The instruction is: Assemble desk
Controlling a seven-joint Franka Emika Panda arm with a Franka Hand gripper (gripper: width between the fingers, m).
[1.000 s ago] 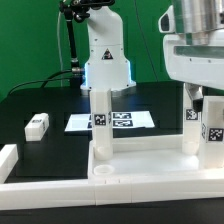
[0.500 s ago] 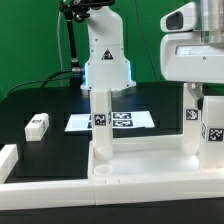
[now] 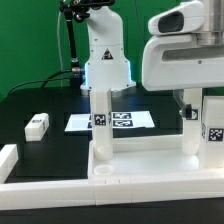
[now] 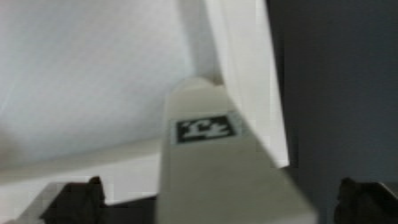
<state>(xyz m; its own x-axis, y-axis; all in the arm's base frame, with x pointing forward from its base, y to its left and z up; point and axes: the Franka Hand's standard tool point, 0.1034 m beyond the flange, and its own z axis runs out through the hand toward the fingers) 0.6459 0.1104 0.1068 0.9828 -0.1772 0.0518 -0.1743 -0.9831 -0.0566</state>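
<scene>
A small white plastic block leg (image 3: 37, 125) with a tag lies loose, far off toward the exterior view's left of the gripper (image 4: 222, 203). The flat white marker board (image 3: 110, 121) shows black-and-white tags, no readable writing. The wide white plastic tray-like tabletop (image 3: 140, 160) carries upright square tagged legs (image 3: 101, 120). Directly below the released, wide-spread gripper stands one tagged leg (image 4: 217, 160), between its fingertips (image 4: 71, 200) and ungrasped.

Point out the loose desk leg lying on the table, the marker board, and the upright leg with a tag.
loose desk leg (image 3: 37, 125), exterior view, its top face.
marker board (image 3: 82, 122), exterior view, its bare white part.
upright leg (image 3: 101, 118), exterior view, its tagged front face.
</scene>
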